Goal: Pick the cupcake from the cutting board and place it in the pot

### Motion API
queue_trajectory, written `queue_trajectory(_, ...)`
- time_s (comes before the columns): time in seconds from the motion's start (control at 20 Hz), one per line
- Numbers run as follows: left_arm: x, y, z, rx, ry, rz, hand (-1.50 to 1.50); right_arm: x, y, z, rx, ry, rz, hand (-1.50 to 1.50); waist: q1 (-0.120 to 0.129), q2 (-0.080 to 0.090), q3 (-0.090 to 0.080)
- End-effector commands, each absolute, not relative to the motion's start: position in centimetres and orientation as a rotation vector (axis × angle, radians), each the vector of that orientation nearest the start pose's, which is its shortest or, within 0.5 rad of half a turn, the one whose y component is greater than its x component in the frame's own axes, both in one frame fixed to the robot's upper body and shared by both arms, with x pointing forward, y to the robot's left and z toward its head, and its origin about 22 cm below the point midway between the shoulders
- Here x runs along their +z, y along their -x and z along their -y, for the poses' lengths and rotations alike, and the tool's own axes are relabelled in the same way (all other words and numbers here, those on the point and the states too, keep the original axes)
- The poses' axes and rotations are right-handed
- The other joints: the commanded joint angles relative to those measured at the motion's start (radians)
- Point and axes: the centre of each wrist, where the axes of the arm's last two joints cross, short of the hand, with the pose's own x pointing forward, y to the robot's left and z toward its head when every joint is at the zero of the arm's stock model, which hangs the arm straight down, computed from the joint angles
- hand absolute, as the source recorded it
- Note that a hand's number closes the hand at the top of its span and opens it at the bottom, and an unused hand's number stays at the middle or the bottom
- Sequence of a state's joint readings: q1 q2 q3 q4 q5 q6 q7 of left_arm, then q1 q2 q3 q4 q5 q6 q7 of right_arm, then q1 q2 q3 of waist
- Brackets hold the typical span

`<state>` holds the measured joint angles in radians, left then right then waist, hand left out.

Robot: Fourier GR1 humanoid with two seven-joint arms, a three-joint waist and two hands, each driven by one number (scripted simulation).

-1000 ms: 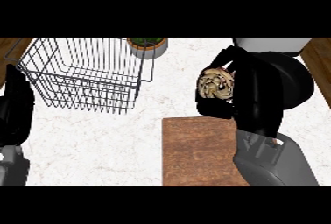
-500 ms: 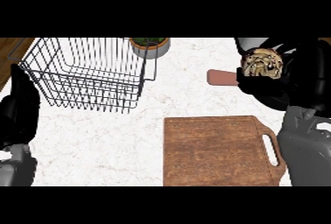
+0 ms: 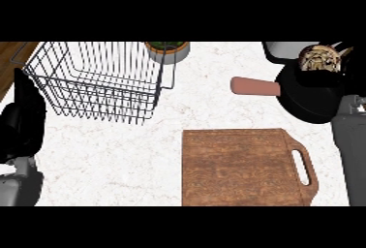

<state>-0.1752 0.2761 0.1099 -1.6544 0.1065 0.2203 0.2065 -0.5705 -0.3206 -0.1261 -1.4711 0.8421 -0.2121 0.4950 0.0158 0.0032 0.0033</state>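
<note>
While my left hand (image 3: pixel 22 121) rests with relaxed fingers at the frame's left edge, the cutting board (image 3: pixel 239 167) at lower centre lies bare. Cupcake (image 3: pixel 319 59) sits upper right over the pot (image 3: pixel 311 97), top toward camera, axis roughly upright. My right hand: state indiscernible. Release seems left.

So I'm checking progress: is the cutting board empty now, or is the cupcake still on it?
Empty: the cutting board shows only bare wood. The cupcake is in the right hand, above the pot.
</note>
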Motion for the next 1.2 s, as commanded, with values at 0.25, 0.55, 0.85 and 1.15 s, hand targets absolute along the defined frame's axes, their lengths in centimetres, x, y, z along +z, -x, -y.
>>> queue_trajectory(0.25, 9.5, -28.2, -26.5, 0.047, -0.188, 1.616, 0.00, 13.4, -39.1, 32.0, 0.385, 1.510, 1.314, 1.50, 0.007, 0.005, -0.002)
queue_trajectory(0.55, 8.0, -28.2, -27.3, 0.060, -0.194, 1.618, 0.00, 8.1, -39.7, 34.0, 0.389, 1.385, 1.266, 1.50, 0.007, 0.007, -0.002)
queue_trajectory(0.85, 9.2, -28.6, -27.3, 0.055, -0.176, 1.633, 0.00, 6.9, -39.9, 37.0, 0.275, 1.138, 1.247, -1.50, 0.018, 0.016, 0.000)
queue_trajectory(1.15, 8.7, -28.5, -27.4, 0.054, -0.175, 1.628, 0.00, 6.7, -41.0, 35.6, 0.167, 0.919, 1.463, -1.50, 0.021, 0.015, 0.001)
